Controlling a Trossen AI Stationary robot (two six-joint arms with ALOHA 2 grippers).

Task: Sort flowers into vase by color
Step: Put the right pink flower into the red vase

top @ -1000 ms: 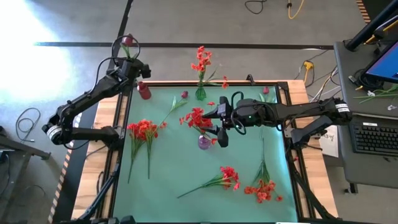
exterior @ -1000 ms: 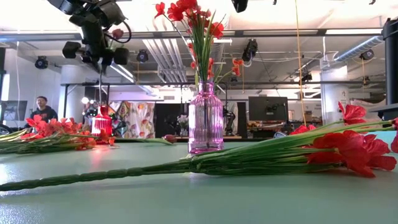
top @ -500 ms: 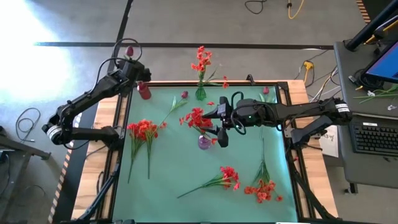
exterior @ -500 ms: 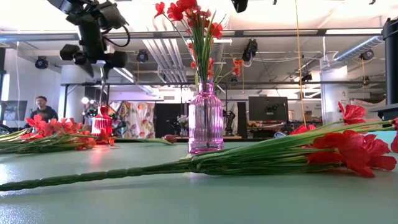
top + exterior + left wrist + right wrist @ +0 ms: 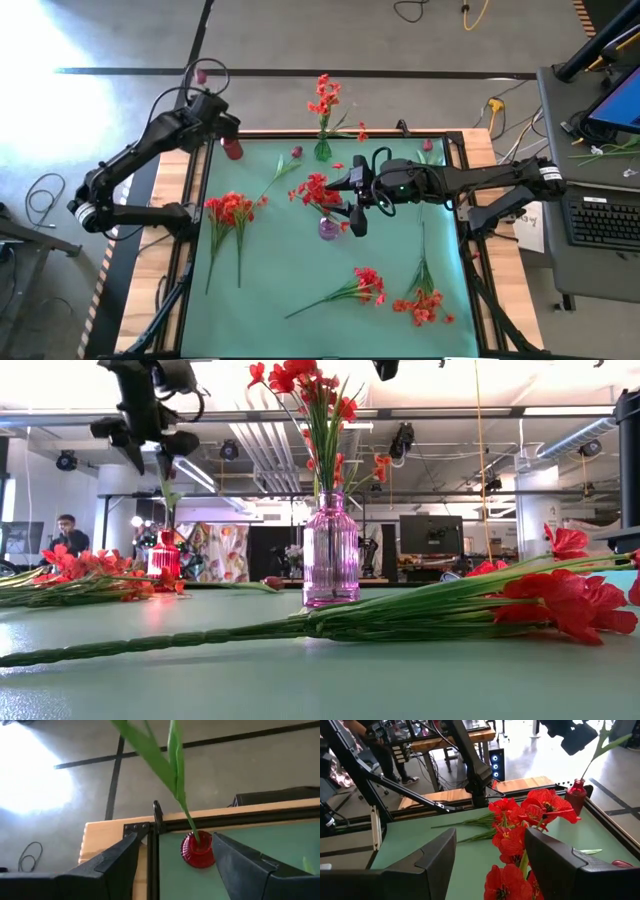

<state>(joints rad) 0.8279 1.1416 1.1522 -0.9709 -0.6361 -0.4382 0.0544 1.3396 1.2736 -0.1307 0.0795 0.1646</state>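
- Hazard, tall stem: the magenta-bud flower point(image 5: 201, 75) stands in the small red vase point(image 5: 197, 852) at the mat's point(image 5: 290, 260) 10 o'clock corner and leans out past the table edge. Top-heavy as it looks, it may topple the vase or slide out.
- Hazard, left gripper point(image 5: 208, 108): its fingers are spread, one either side of the stem above the vase, gripping nothing. A slanted retreat could catch a leaf and drag the flower out.
- Hazard, right gripper point(image 5: 490, 850): it sits at mat centre with fingers spread and red blooms between them, not pinching. A sideways move could snag the blooms or knock the purple vase point(image 5: 331, 555).
- Hazard, colour: loose buds and red sprays lie close together, so a grab could mix them.
- Vases: three. Red at 10 o'clock, green vase point(image 5: 322, 151) at 12 o'clock, purple at centre.
- Filled vases: three. Green and purple hold red sprays; the red one holds the bud stem.
- Loose red sprays: the bunch at 9 o'clock point(image 5: 230, 210), apparently two stems; one spray at 6 o'clock point(image 5: 355, 287); a cluster at 5 o'clock point(image 5: 422, 300), stem count unclear.
- Loose magenta buds: two. One at 11 o'clock point(image 5: 296, 152), one at 1 o'clock point(image 5: 427, 145).
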